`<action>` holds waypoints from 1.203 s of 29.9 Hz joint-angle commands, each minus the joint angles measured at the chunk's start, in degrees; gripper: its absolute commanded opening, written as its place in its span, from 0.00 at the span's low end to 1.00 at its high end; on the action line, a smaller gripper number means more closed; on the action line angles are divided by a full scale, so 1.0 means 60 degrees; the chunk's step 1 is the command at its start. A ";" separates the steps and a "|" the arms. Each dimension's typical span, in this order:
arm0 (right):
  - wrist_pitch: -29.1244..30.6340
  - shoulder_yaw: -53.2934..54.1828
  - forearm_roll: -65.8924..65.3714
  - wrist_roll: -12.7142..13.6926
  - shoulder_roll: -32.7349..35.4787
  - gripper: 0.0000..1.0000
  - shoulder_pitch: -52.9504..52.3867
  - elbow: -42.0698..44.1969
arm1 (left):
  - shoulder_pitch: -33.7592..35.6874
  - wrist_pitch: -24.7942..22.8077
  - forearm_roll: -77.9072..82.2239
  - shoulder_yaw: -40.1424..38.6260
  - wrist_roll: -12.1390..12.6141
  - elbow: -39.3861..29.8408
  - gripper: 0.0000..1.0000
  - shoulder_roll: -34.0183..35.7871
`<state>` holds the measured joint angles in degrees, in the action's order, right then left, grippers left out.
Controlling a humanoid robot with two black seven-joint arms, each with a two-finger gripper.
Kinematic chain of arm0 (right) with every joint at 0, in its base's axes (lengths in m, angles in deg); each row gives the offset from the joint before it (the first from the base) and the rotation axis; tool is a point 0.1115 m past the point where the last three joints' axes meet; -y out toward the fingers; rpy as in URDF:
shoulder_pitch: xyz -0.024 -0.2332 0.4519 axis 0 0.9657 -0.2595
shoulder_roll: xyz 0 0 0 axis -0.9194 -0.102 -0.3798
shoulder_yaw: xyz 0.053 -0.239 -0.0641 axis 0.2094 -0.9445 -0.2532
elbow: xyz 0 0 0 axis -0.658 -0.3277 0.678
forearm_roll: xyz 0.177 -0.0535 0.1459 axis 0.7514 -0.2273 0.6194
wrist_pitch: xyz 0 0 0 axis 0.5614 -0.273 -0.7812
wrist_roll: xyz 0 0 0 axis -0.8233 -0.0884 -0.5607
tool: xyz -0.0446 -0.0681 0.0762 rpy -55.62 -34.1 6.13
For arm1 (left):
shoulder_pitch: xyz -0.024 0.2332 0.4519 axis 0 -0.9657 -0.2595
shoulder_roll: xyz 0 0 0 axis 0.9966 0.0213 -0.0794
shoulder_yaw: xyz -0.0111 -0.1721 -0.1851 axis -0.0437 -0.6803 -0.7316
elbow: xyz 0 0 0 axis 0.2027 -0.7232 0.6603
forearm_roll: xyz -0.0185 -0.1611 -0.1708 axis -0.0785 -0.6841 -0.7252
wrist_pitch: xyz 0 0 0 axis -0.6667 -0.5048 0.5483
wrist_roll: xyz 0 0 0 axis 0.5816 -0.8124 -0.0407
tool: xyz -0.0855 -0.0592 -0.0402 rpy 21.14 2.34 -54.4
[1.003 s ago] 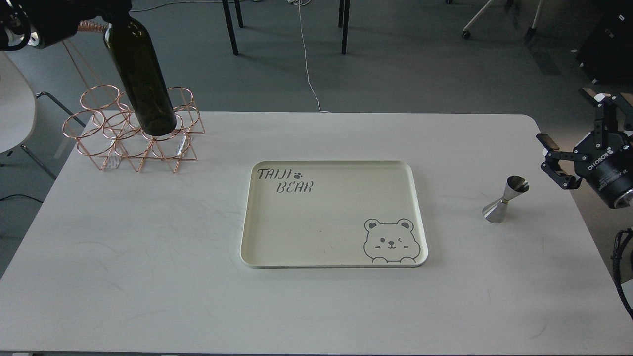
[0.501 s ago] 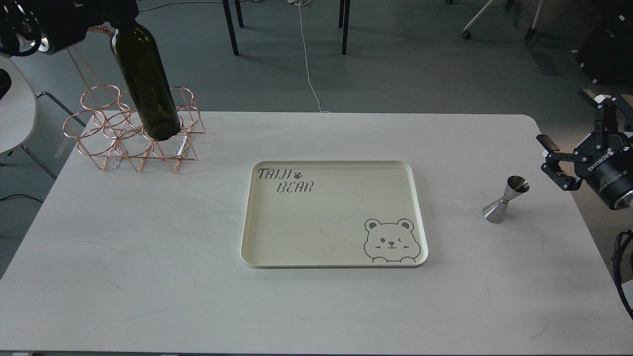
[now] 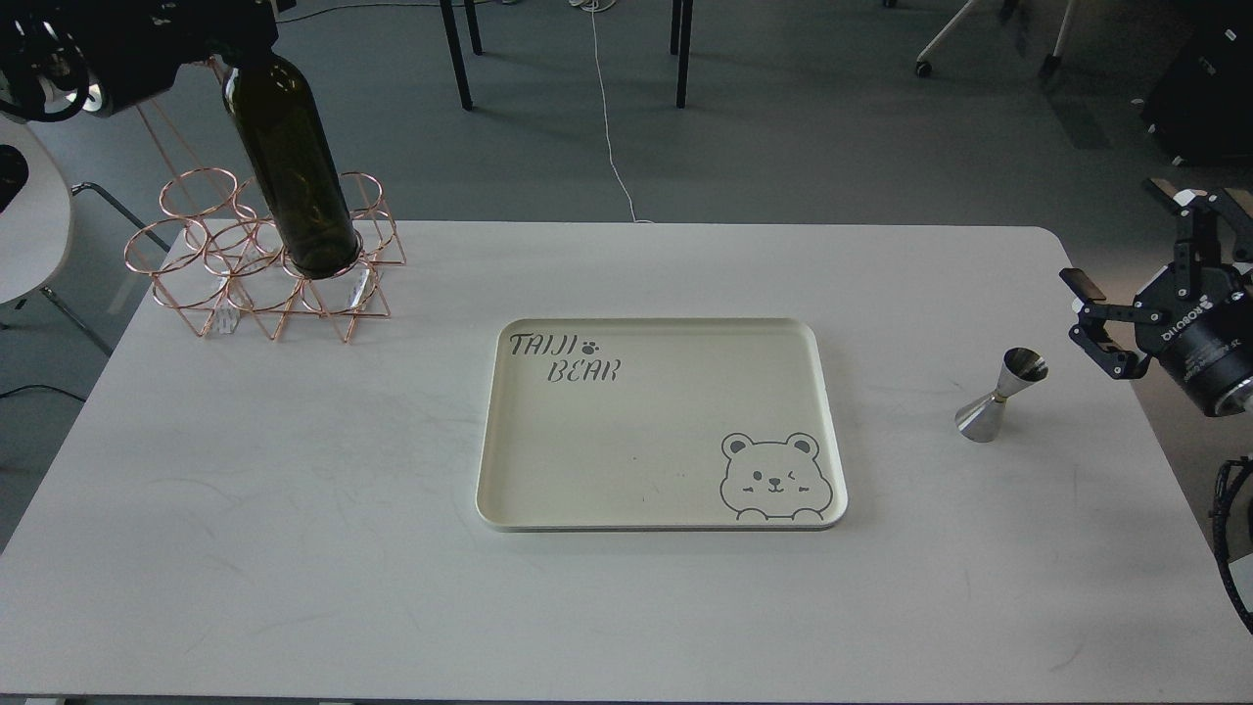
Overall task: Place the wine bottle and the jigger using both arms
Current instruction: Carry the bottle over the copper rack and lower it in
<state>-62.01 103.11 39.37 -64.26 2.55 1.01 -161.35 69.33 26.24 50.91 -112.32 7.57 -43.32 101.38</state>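
Note:
The dark olive-green wine bottle [image 3: 291,166] hangs tilted above the copper wire rack [image 3: 264,259] at the table's back left, its neck hidden in my left gripper [image 3: 220,39], which is shut on it at the top left corner. The steel jigger [image 3: 1000,395] stands upright on the table at the right. My right gripper [image 3: 1096,323] is open, just right of the jigger and slightly above it, not touching it.
A cream tray [image 3: 822,392] printed "TAIJI BEAR" with a bear drawing lies empty at the table's middle. The white table [image 3: 294,509] has rounded corners. A white chair [image 3: 29,235] stands off the left edge. Chair legs and a cable are on the floor behind.
The left arm has lowered the bottle slightly above the rack. The right gripper has barely moved.

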 commanded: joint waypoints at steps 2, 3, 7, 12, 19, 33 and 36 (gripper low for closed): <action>0.0000 0.0000 0.0000 0.0000 0.0001 0.99 0.0000 -0.0013 | -0.0178 0.0060 -0.0004 -0.0004 0.0000 0.0001 0.12 -0.0001; 0.0000 0.0000 0.0000 0.0000 0.0001 0.99 0.0000 -0.0013 | -0.0236 0.0075 -0.0004 -0.0019 0.0000 0.0001 0.12 -0.0001; 0.0000 -0.0014 0.0000 0.0000 0.0001 0.99 0.0015 -0.0013 | -0.0485 0.0177 -0.0179 -0.0019 0.0000 0.0030 0.13 -0.0001; 0.0000 -0.0014 0.0000 0.0000 0.0001 0.99 0.0073 -0.0013 | -0.0764 0.0412 -0.0443 -0.0004 0.0000 0.0425 0.14 -0.0030; 0.0000 -0.0029 0.0000 0.0000 -0.0014 0.99 0.0103 0.0017 | -0.0984 0.0412 -0.0751 0.0010 0.0000 0.0937 0.17 -0.0337; 0.0000 -0.0029 0.0000 0.0000 -0.0072 0.99 0.0103 0.0046 | -0.1292 0.0427 -0.0780 0.0025 0.0000 0.1202 0.23 -0.0616; 0.0000 -0.0029 0.0000 0.0000 -0.0072 0.99 0.0088 0.0046 | -0.1292 0.0412 -0.0780 0.0025 0.0000 0.1202 0.29 -0.0616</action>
<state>-62.00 102.94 39.37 -64.26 2.16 1.60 -161.07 61.62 28.77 46.24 -112.17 7.60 -36.09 97.72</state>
